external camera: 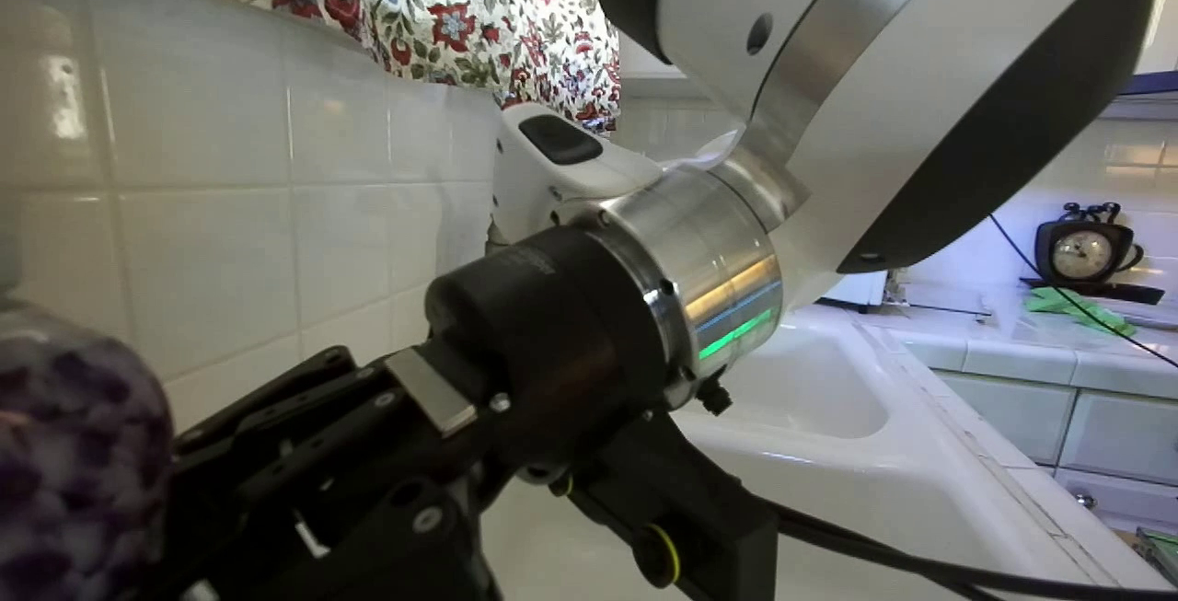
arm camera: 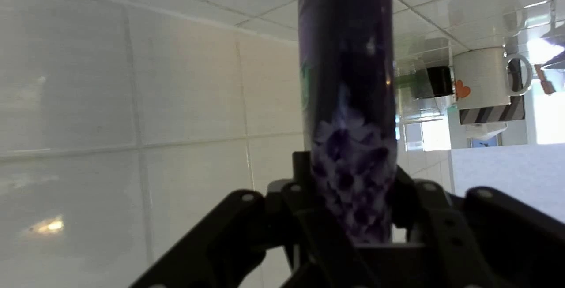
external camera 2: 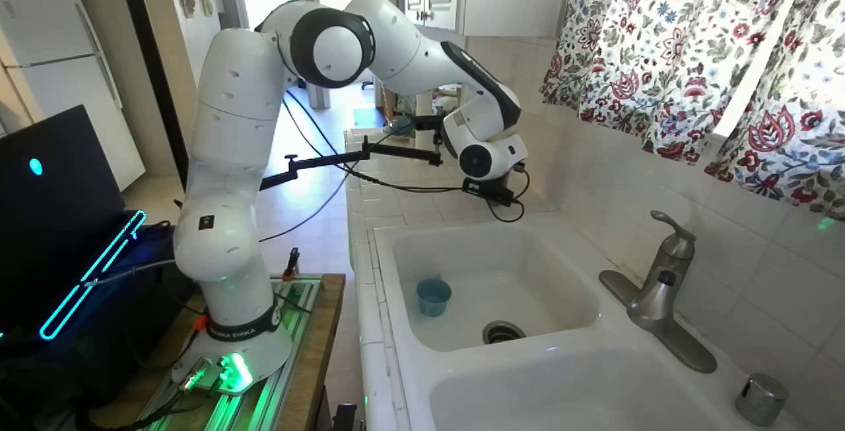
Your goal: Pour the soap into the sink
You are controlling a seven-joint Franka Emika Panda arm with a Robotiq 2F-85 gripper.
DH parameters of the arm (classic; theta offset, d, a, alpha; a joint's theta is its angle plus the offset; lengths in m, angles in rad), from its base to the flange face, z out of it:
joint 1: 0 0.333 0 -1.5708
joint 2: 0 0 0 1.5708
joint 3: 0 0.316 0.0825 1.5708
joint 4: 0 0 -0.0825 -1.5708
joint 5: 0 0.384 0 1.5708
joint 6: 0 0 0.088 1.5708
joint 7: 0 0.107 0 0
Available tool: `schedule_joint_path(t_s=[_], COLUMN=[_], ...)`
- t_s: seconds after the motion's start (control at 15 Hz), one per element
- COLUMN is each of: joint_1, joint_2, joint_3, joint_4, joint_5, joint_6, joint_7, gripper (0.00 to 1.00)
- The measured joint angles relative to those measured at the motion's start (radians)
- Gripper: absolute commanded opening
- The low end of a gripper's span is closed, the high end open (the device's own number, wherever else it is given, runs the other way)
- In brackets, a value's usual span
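My gripper [arm camera: 352, 173] is shut on the soap [arm camera: 348, 98], a clear bottle of purple liquid with a purple patterned label. The wrist picture looks upside down. In an exterior view the soap [external camera: 78, 463] stands about upright at the left edge, partly cut off, with the gripper fingers reaching to it. Its cap is not in view. In an exterior view the gripper [external camera 2: 492, 192] is above the counter beyond the far basin, and the soap is hidden there. The white double sink [external camera 2: 455, 360] has a drain [external camera 2: 504, 332] and a metal faucet [external camera 2: 663, 279]. The sink also shows here [external camera: 911, 472].
A blue cup [external camera 2: 434, 296] sits in the far basin. The tiled wall [external camera: 202, 260] and floral curtain [external camera 2: 653, 55] are close beside the arm. A white mug [arm camera: 481, 78] stands on the counter. Cables [external camera 2: 412, 188] hang from the wrist. A green cloth [external camera: 1077, 306] lies on a counter.
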Motion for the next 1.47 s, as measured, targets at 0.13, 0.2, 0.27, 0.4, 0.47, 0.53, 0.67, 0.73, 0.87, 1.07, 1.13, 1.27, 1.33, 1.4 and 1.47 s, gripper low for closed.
schedule_joint_path(t_s=[0.13, 0.2, 0.27, 0.4, 0.47, 0.53, 0.67, 0.73, 0.87, 1.07, 1.13, 1.27, 1.33, 1.4, 1.47], joint_1=[0.0, 0.0, 0.0, 0.0, 0.0, 0.0, 0.0, 0.0, 0.0, 0.001, 0.002, 0.006, 0.003, -0.002, -0.005], joint_2=[-0.01, -0.019, -0.03, -0.06, -0.078, -0.098, -0.143, -0.168, -0.221, -0.317, -0.35, -0.418, -0.451, -0.484, -0.515], joint_3=[0.001, 0.002, 0.004, 0.007, 0.007, 0.008, 0.009, 0.012, 0.02, 0.032, 0.036, 0.042, 0.052, 0.067, 0.081], joint_4=[0.0, -0.001, -0.002, -0.012, -0.022, -0.034, -0.066, -0.088, -0.135, -0.215, -0.242, -0.299, -0.327, -0.358, -0.39], joint_5=[0.0, 0.0, 0.0, 0.0, 0.0, 0.0, -0.002, -0.004, -0.02, -0.046, -0.062, -0.109, -0.145, -0.191, -0.244], joint_6=[0.0, 0.0, 0.0, 0.003, 0.009, 0.02, 0.043, 0.058, 0.101, 0.181, 0.204, 0.253, 0.278, 0.304, 0.327], joint_7=[0.0, 0.0, 0.001, 0.002, 0.003, 0.004, 0.014, 0.025, 0.059, 0.122, 0.149, 0.221, 0.268, 0.327, 0.393], gripper=[0.25, 0.24, 0.22, 0.22, 0.25, 0.27, 0.27, 0.27, 0.26, 0.25, 0.26, 0.24, 0.24, 0.22, 0.21])
